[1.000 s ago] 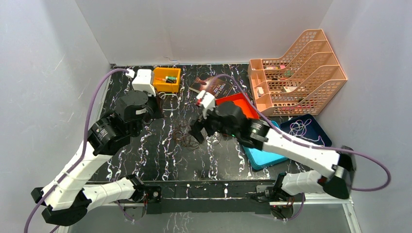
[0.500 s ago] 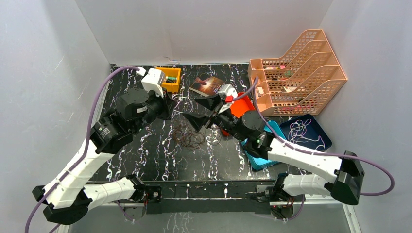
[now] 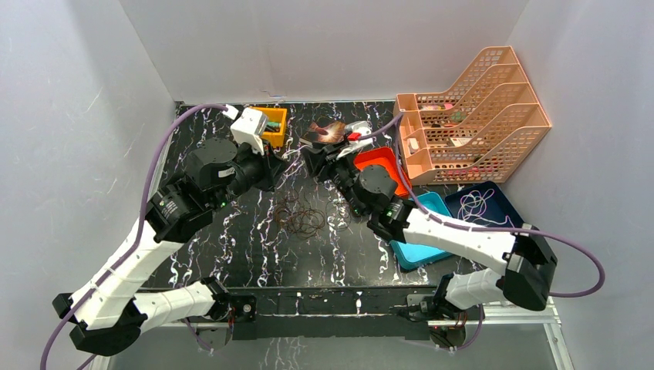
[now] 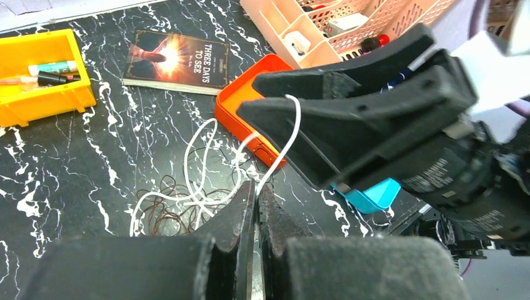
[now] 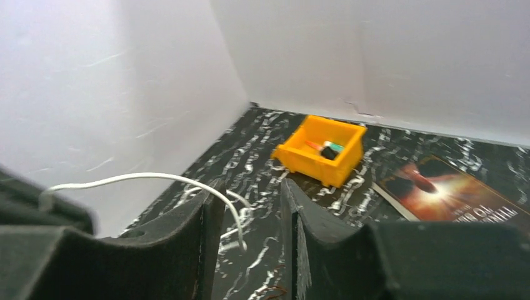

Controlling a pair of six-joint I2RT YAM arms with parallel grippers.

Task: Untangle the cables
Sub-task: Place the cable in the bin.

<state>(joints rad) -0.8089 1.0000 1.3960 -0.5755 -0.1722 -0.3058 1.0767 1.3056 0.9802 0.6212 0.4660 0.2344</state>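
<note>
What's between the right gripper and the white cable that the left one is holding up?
Nothing visible. The white cable runs free from the shut left gripper to the right gripper and crosses its tips, jaws apart. The dark tangle lies below on the table.

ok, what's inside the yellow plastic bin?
Small pen-like sticks: one teal-and-white, one black, one orange. The yellow bin's left end is cropped in the wrist view, covered by the left arm from above.

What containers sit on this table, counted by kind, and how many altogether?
Flat trays: 3 (red tray, teal tray, dark blue tray)
Yellow bin: 1
Peach file rack: 1
Total: 5
</note>
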